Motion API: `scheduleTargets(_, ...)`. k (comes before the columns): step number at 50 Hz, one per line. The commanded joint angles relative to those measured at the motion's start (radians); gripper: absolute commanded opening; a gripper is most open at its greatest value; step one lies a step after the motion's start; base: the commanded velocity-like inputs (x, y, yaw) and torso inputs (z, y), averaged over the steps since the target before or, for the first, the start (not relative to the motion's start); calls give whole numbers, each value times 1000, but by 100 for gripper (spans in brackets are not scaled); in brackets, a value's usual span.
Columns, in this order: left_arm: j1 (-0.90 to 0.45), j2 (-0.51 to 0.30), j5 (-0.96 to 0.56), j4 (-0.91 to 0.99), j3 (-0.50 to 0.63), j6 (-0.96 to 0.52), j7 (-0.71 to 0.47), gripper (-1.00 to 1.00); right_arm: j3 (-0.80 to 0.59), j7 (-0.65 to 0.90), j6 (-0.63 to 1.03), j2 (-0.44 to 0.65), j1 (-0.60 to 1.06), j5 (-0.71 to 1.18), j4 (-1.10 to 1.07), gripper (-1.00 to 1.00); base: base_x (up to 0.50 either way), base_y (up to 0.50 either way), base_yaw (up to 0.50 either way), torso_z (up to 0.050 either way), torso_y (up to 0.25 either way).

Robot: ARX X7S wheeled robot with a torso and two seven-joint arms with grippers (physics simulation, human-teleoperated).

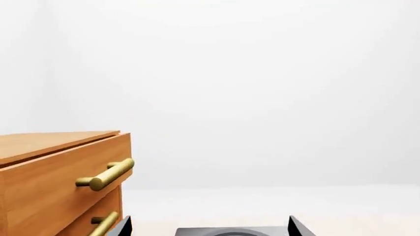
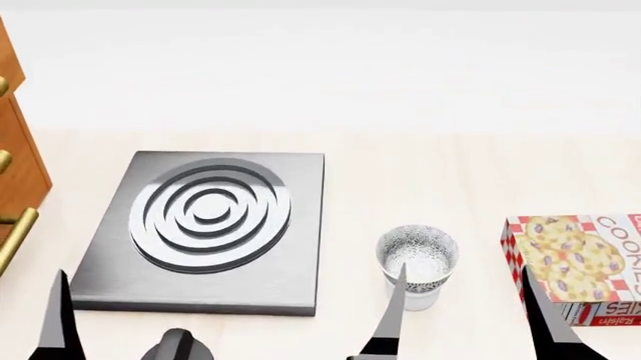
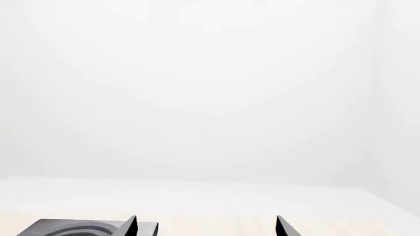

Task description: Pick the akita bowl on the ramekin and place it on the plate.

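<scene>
Seen from the head camera: a pale wooden table [image 2: 421, 161], bearing a grey square stove plate [image 2: 206, 229] with raised concentric rings at left of centre. Just right of it, apart from its edge, the akita bowl [image 2: 418, 253], speckled grey-black outside and pale within, seated upright on the ramekin [image 2: 421, 298], of which only a white strip shows beneath the bowl. Further right, near but not touching, a red-and-white checked cookie box [image 2: 581, 264] lying flat, cut off by the frame edge. At far left, a wooden drawer unit [image 2: 18, 161] with brass bar handles. No red-ringed plate anywhere in the three views. Right hand [image 2: 463, 315] low in the frame, released: two dark fingers spread wide, one fingertip [image 2: 395, 300] overlapping the bowl and ramekin in the picture, the other overlapping the left part of the cookie box; contact with the bowl impossible to judge from this angle. Left hand [image 2: 120, 322] also released, one slim finger rising at the stove plate's near left corner, the other out of frame; nothing between them. From the left wrist camera: drawer unit front with two brass handles, two dark fingertips apart, stove plate edge between them. From the right wrist camera: white wall, table edge, two fingertips well apart, a corner of the stove plate.
</scene>
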Motion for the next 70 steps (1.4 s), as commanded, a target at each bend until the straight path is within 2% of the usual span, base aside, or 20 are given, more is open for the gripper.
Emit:
scheduleTargets(1,6,-5,-24,-2,-10,17,-6,100,-6,7,-4,6,2,5,7,100,0,0,0,0,-250)
scheduleTargets(37,7,-29,-5,-7,19,31,-42,100,-18,30,-8,25,-1,18,10,100,0,0,0,0,-249)
scheduleTargets(49,10,-30,-31,-11,12,41,-46,100,-9,36,-9,28,0,34,11,100,0,0,0,0,0)
scheduleTargets(51,9,-32,-30,-12,15,41,-46,100,15,7,-13,20,4,101,2,100,0,0,0,0,0)
scheduleTargets(53,6,-32,-30,-20,19,40,-47,100,5,43,28,29,24,55,-5,100,0,0,0,0,0)
scheduleTargets(58,-4,-28,-58,-17,14,6,-49,100,-14,30,-7,50,42,34,-7,100,0,0,0,0,0)
scheduleTargets(70,-12,-35,-69,-19,17,-6,-56,100,-17,41,9,44,40,51,1,100,0,0,0,0,0)
